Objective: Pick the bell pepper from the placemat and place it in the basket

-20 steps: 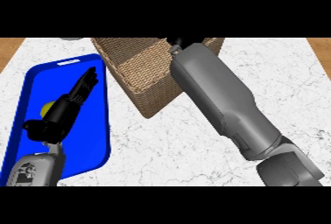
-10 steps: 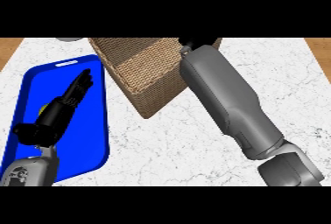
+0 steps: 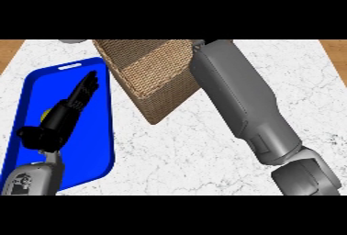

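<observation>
A yellow bell pepper [image 3: 45, 113] lies on the blue placemat [image 3: 95, 137] at the left; only a sliver of it shows beside my left hand. My left hand [image 3: 59, 118] is stretched over the mat, open, its straight fingers [image 3: 88, 87] pointing up and to the right. It covers most of the pepper, and I cannot tell whether it touches it. The woven brown basket [image 3: 152, 75] stands at the top centre, right of the mat. My right forearm [image 3: 237, 101] runs up past the basket's right side. Only a dark scrap of the right hand [image 3: 198, 44] shows at the top edge.
White marble counter [image 3: 183, 156] spreads in front of the basket and between the arms. Wooden strips show at the upper corners [image 3: 13, 48]. A grey object [image 3: 75, 41] peeks in at the top, left of the basket.
My left hand has slid a little over the pepper, so less yellow shows now. The right forearm has shifted slightly along the basket's right side.
</observation>
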`<move>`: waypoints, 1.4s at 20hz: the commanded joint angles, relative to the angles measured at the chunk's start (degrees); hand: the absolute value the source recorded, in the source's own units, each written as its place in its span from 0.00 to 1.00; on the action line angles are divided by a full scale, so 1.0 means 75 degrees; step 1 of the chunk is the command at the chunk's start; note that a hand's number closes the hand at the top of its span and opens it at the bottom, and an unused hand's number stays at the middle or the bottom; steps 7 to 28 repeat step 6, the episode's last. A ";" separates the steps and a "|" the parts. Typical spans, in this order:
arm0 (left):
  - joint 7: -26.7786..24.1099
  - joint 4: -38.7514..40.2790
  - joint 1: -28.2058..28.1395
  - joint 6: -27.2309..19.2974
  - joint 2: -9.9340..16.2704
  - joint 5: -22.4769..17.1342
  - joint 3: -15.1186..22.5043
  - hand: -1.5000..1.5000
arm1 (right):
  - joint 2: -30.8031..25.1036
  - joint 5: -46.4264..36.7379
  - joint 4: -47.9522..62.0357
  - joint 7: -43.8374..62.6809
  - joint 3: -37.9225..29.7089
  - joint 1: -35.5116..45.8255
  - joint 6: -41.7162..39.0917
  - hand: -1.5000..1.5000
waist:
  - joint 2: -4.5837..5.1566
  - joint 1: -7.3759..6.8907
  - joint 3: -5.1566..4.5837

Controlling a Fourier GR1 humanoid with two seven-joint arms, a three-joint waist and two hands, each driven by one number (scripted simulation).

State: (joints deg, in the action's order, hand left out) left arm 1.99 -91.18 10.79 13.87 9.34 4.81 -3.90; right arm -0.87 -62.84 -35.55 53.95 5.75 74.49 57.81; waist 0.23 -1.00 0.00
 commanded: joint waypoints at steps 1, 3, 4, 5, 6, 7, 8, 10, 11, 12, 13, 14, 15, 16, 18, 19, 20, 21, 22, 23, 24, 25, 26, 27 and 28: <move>-0.0371 0.0186 -0.0182 0.0051 0.0024 0.0075 0.0005 0.50 | 0.0110 0.0081 -0.0264 0.0202 -0.0295 0.0021 0.0811 0.00 | -0.0007 0.0022 -0.0003; -0.0111 0.0213 -0.0052 0.0048 0.0086 -0.0148 -0.0245 0.50 | -0.0049 0.0336 -0.1128 0.0215 -0.0510 -0.0337 0.0750 0.00 | -0.0070 0.0191 0.0005; -0.0012 -0.0310 -0.0504 -0.0084 -0.0120 0.0092 0.0110 0.50 | -0.0071 0.0342 -0.1329 0.0520 -0.0691 -0.0327 0.0645 0.00 | -0.0121 0.0185 0.0008; -0.0057 0.0098 -0.0108 -0.0347 -0.0286 0.0251 0.0121 0.50 | 0.0068 0.0404 -0.1741 0.0345 -0.0550 -0.0741 0.0561 0.00 | -0.0092 0.0271 0.0006; 0.0286 -0.0377 -0.0217 -0.0170 -0.0077 -0.0007 -0.0066 0.50 | -0.0016 0.0570 -0.1928 0.0392 -0.0696 -0.0959 0.0499 0.00 | -0.0105 0.0219 0.0009; 0.0286 -0.0377 -0.0217 -0.0170 -0.0077 -0.0007 -0.0066 0.50 | -0.0016 0.0570 -0.1928 0.0392 -0.0696 -0.0959 0.0499 0.00 | -0.0105 0.0219 0.0009; 0.0286 -0.0377 -0.0217 -0.0170 -0.0077 -0.0007 -0.0066 0.50 | -0.0016 0.0570 -0.1928 0.0392 -0.0696 -0.0959 0.0499 0.00 | -0.0105 0.0219 0.0009; 0.0286 -0.0377 -0.0217 -0.0170 -0.0077 -0.0007 -0.0066 0.50 | -0.0016 0.0570 -0.1928 0.0392 -0.0696 -0.0959 0.0499 0.00 | -0.0105 0.0219 0.0009; 0.0286 -0.0377 -0.0217 -0.0170 -0.0077 -0.0007 -0.0066 0.50 | -0.0016 0.0570 -0.1928 0.0392 -0.0696 -0.0959 0.0499 0.00 | -0.0105 0.0219 0.0009; 0.0286 -0.0377 -0.0217 -0.0170 -0.0077 -0.0007 -0.0066 0.50 | -0.0016 0.0570 -0.1928 0.0392 -0.0696 -0.0959 0.0499 0.00 | -0.0105 0.0219 0.0009; 0.0286 -0.0377 -0.0217 -0.0170 -0.0077 -0.0007 -0.0066 0.50 | -0.0016 0.0570 -0.1928 0.0392 -0.0696 -0.0959 0.0499 0.00 | -0.0105 0.0219 0.0009; 0.0286 -0.0377 -0.0217 -0.0170 -0.0077 -0.0007 -0.0066 0.50 | -0.0016 0.0570 -0.1928 0.0392 -0.0696 -0.0959 0.0499 0.00 | -0.0105 0.0219 0.0009; 0.0286 -0.0377 -0.0217 -0.0170 -0.0077 -0.0007 -0.0066 0.50 | -0.0016 0.0570 -0.1928 0.0392 -0.0696 -0.0959 0.0499 0.00 | -0.0105 0.0219 0.0009; 0.0286 -0.0377 -0.0217 -0.0170 -0.0077 -0.0007 -0.0066 0.50 | -0.0016 0.0570 -0.1928 0.0392 -0.0696 -0.0959 0.0499 0.00 | -0.0105 0.0219 0.0009; 0.0286 -0.0377 -0.0217 -0.0170 -0.0077 -0.0007 -0.0066 0.50 | -0.0016 0.0570 -0.1928 0.0392 -0.0696 -0.0959 0.0499 0.00 | -0.0105 0.0219 0.0009; 0.0286 -0.0377 -0.0217 -0.0170 -0.0077 -0.0007 -0.0066 0.50 | -0.0016 0.0570 -0.1928 0.0392 -0.0696 -0.0959 0.0499 0.00 | -0.0105 0.0219 0.0009; 0.0286 -0.0377 -0.0217 -0.0170 -0.0077 -0.0007 -0.0066 0.50 | -0.0016 0.0570 -0.1928 0.0392 -0.0696 -0.0959 0.0499 0.00 | -0.0105 0.0219 0.0009; 0.0286 -0.0377 -0.0217 -0.0170 -0.0077 -0.0007 -0.0066 0.50 | -0.0016 0.0570 -0.1928 0.0392 -0.0696 -0.0959 0.0499 0.00 | -0.0105 0.0219 0.0009; 0.0286 -0.0377 -0.0217 -0.0170 -0.0077 -0.0007 -0.0066 0.50 | -0.0016 0.0570 -0.1928 0.0392 -0.0696 -0.0959 0.0499 0.00 | -0.0105 0.0219 0.0009; 0.0286 -0.0377 -0.0217 -0.0170 -0.0077 -0.0007 -0.0066 0.50 | -0.0016 0.0570 -0.1928 0.0392 -0.0696 -0.0959 0.0499 0.00 | -0.0105 0.0219 0.0009; 0.0286 -0.0377 -0.0217 -0.0170 -0.0077 -0.0007 -0.0066 0.50 | -0.0016 0.0570 -0.1928 0.0392 -0.0696 -0.0959 0.0499 0.00 | -0.0105 0.0219 0.0009; 0.0286 -0.0377 -0.0217 -0.0170 -0.0077 -0.0007 -0.0066 0.50 | -0.0016 0.0570 -0.1928 0.0392 -0.0696 -0.0959 0.0499 0.00 | -0.0105 0.0219 0.0009; 0.0286 -0.0377 -0.0217 -0.0170 -0.0077 -0.0007 -0.0066 0.50 | -0.0016 0.0570 -0.1928 0.0392 -0.0696 -0.0959 0.0499 0.00 | -0.0105 0.0219 0.0009; 0.0286 -0.0377 -0.0217 -0.0170 -0.0077 -0.0007 -0.0066 0.50 | -0.0016 0.0570 -0.1928 0.0392 -0.0696 -0.0959 0.0499 0.00 | -0.0105 0.0219 0.0009; 0.0286 -0.0377 -0.0217 -0.0170 -0.0077 -0.0007 -0.0066 0.50 | -0.0016 0.0570 -0.1928 0.0392 -0.0696 -0.0959 0.0499 0.00 | -0.0105 0.0219 0.0009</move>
